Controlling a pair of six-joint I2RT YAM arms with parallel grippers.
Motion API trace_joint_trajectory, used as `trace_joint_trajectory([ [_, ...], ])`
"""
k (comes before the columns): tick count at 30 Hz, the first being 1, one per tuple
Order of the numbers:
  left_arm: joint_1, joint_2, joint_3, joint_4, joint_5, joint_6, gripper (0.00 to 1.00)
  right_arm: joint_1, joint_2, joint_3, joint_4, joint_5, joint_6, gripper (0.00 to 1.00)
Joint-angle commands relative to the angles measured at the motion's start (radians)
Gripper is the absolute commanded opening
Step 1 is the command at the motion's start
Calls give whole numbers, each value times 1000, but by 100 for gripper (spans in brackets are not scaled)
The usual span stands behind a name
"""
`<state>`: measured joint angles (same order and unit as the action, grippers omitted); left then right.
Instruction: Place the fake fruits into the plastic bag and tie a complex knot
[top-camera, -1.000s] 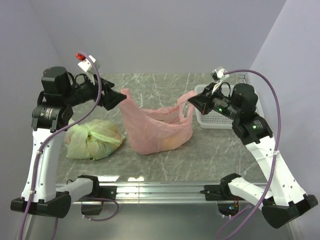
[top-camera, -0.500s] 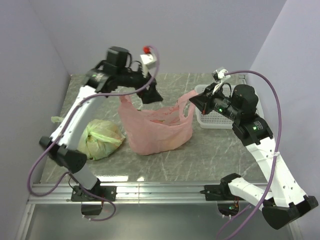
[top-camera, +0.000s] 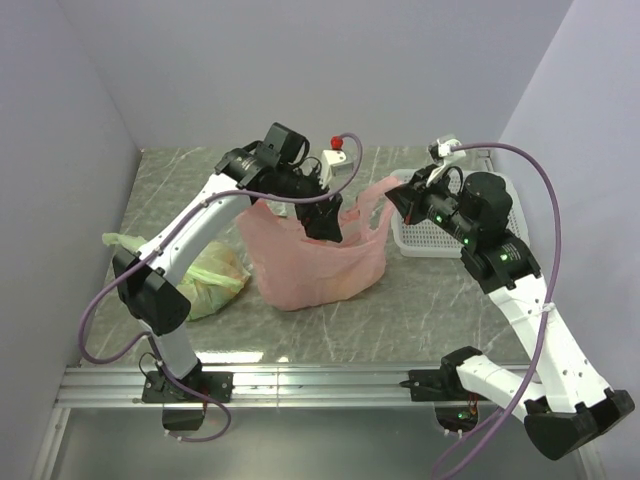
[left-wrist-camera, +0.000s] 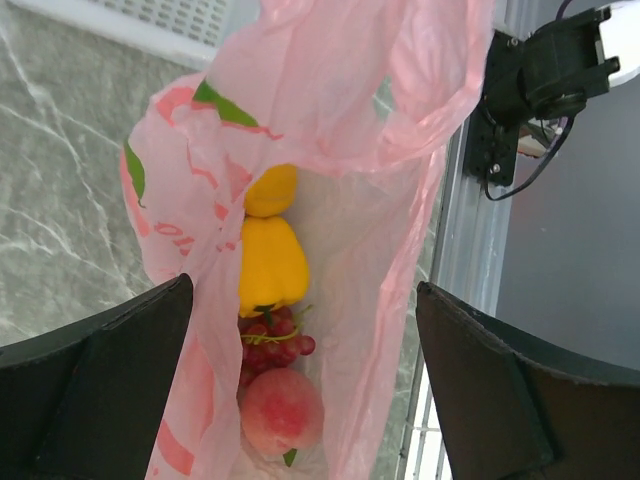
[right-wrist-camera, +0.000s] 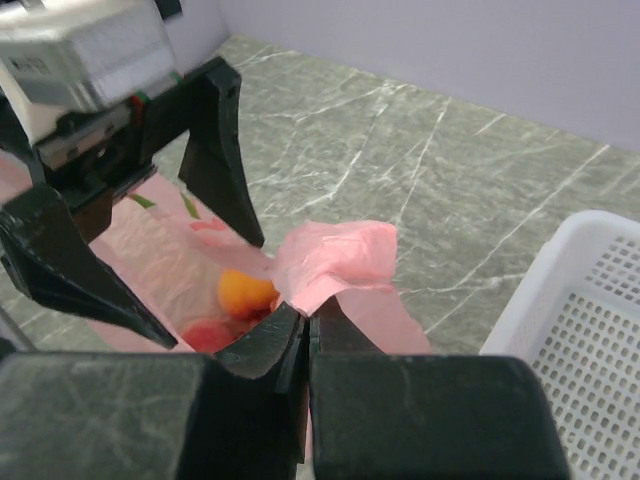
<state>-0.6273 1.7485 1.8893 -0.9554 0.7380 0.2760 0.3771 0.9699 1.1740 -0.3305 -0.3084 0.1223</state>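
The salmon-pink plastic bag (top-camera: 320, 262) stands with its mouth up in the middle of the table. My left gripper (top-camera: 328, 225) hangs open right over that mouth. In the left wrist view the left gripper (left-wrist-camera: 303, 290) straddles the plastic bag (left-wrist-camera: 400, 120), and fake fruits lie inside: a yellow pepper (left-wrist-camera: 270, 262), an orange-yellow fruit (left-wrist-camera: 271, 190), dark red grapes (left-wrist-camera: 268, 345) and a peach (left-wrist-camera: 282, 412). My right gripper (right-wrist-camera: 310, 318) is shut on the bag's right handle (right-wrist-camera: 338, 255), holding it up; the right gripper (top-camera: 390, 203) is at the bag's right corner. The knot is out of view.
A tied pale green bag (top-camera: 212, 275) lies left of the pink one, partly behind my left arm. A white mesh basket (top-camera: 432, 238) stands at the right, under my right arm; the basket (right-wrist-camera: 580, 340) also fills the right wrist view's right side.
My left arm has swung from the pink bag's left handle rightwards to over the pink bag's mouth, its jaws widening a little. The right gripper has kept its hold on the handle.
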Motion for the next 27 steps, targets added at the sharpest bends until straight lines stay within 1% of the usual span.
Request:
trace_joint_trajectory([
  [1, -21, -1, -28, 6, 17, 22, 99, 5, -19, -11, 96, 57, -6, 0],
  [2, -26, -7, -53, 23, -11, 16, 99, 5, -17, -14, 103, 60, -10, 0],
  [3, -28, -29, -67, 79, -25, -4, 99, 3, -17, -19, 111, 58, -13, 0],
  [6, -28, -49, -96, 136, -103, -12, 99, 5, -14, -22, 110, 36, -13, 0],
  [10, -28, -29, -76, 130, -152, 6, 99, 5, -16, -34, 113, 37, -13, 0],
  [13, -26, -27, -75, 124, -125, 32, 99, 5, -16, -42, 114, 38, -15, 0],
  [14, -26, -24, -56, 86, -102, 70, 99, 5, -19, -45, 116, 41, -15, 0],
  [16, -23, -26, -23, 50, -25, 97, 99, 5, -19, -46, 116, 48, -16, 0],
  [19, -18, -64, 8, 56, 6, 120, 99, 5, -22, -48, 110, 46, -18, 0],
  [23, -3, -92, 33, 81, -34, 115, 99, 5, -25, -51, 105, 38, -19, 0],
  [27, 29, -35, 50, 84, -104, 86, 99, 5, -30, -53, 105, 31, -21, 0],
])
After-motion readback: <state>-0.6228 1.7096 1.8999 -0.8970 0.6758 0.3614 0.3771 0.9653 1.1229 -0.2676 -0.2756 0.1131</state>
